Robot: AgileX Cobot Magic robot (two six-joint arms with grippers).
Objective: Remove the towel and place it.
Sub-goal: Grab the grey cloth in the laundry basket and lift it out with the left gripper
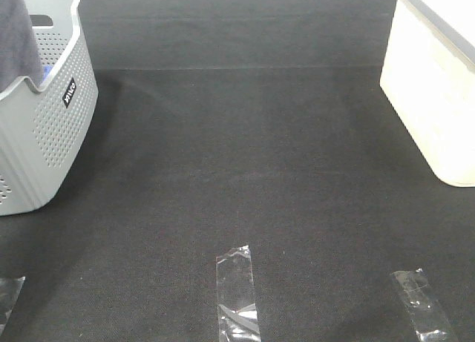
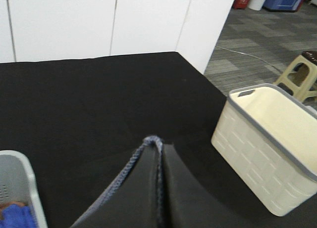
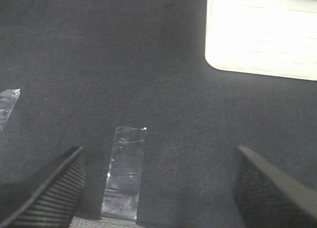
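Observation:
The slate towel [image 1: 16, 30] hangs in a dark fold at the top left of the high view, draped down into the grey perforated basket [image 1: 44, 134]. In the left wrist view my left gripper [image 2: 158, 146] is shut on the towel's stitched hem [image 2: 130, 168], which runs up one finger and loops over the tips. My right gripper [image 3: 159, 151] stands open above the black table, its two ribbed fingers [image 3: 47, 188] wide apart with nothing between them. Neither gripper shows in the high view.
A cream basket [image 1: 438, 97] stands at the right edge of the table [image 1: 260, 156]. A bright blue cloth [image 2: 15, 218] lies inside the grey basket [image 2: 22, 178]. Clear tape strips [image 1: 236, 290] [image 1: 419, 301] mark the table's front. A stool [image 2: 302, 74] stands on the floor beyond.

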